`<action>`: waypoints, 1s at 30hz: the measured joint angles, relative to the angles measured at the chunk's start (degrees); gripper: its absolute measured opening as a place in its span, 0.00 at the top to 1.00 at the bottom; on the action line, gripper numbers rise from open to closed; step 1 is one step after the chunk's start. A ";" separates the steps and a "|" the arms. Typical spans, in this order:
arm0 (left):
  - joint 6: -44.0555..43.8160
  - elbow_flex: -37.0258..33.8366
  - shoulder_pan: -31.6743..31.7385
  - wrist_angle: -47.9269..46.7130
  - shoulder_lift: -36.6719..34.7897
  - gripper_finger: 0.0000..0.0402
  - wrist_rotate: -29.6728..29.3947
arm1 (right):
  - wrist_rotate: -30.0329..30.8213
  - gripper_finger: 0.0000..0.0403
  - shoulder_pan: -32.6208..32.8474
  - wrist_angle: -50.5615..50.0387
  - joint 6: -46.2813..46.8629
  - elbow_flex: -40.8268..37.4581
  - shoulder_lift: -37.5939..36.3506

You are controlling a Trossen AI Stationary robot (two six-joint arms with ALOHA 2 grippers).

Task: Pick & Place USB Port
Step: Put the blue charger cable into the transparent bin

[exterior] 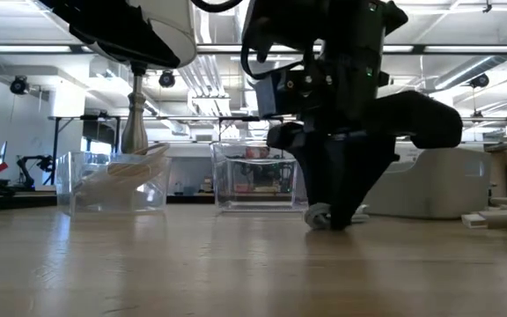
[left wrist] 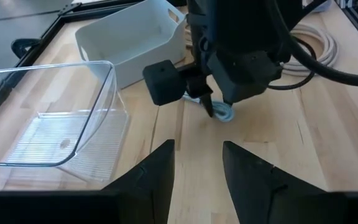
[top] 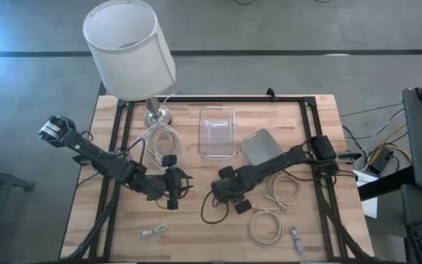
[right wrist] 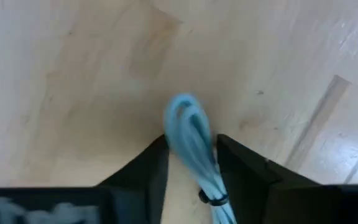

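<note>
Right claw sits down at the table mid-front, its fingers closed in on a bundled pale-blue USB cable, w/ the looped end poking out past the tips. We read it as gripped or nearly so; the cable looks to touch the wood in the low view. Left claw hovers just beside, fingers apart, holding nothing.

Handling, as we judge it: the cable is light, soft and floppy, so grab the tied middle, not a loose loop, or it'll sag and slip.

Count: 2 clear bins, 1 white bin, 1 lamp, about 3 white cable coils, 2 small USB bits near the front edge.
</note>
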 joint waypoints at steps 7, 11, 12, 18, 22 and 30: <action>-0.04 0.00 0.00 -0.02 0.00 0.65 0.00 | -0.29 0.94 -0.19 -5.02 -0.55 2.05 -4.57; -0.07 0.00 0.00 -0.31 0.00 0.65 0.00 | -0.43 0.95 0.00 -6.13 -0.58 2.43 -9.55; -0.07 0.00 0.00 -0.50 0.00 0.65 0.00 | 0.77 0.95 0.00 -6.08 -0.70 2.59 -11.06; -0.11 -0.02 0.00 -0.52 0.00 0.65 0.01 | 11.55 0.95 -0.59 -3.40 -3.26 2.79 -20.20; -0.11 -0.02 0.00 -0.40 0.00 0.65 0.00 | 12.96 0.95 -2.68 1.87 -6.00 2.77 -24.83; -0.11 -0.02 0.00 -0.30 0.00 0.65 0.00 | 12.54 0.95 -11.65 11.84 -8.92 2.58 -25.52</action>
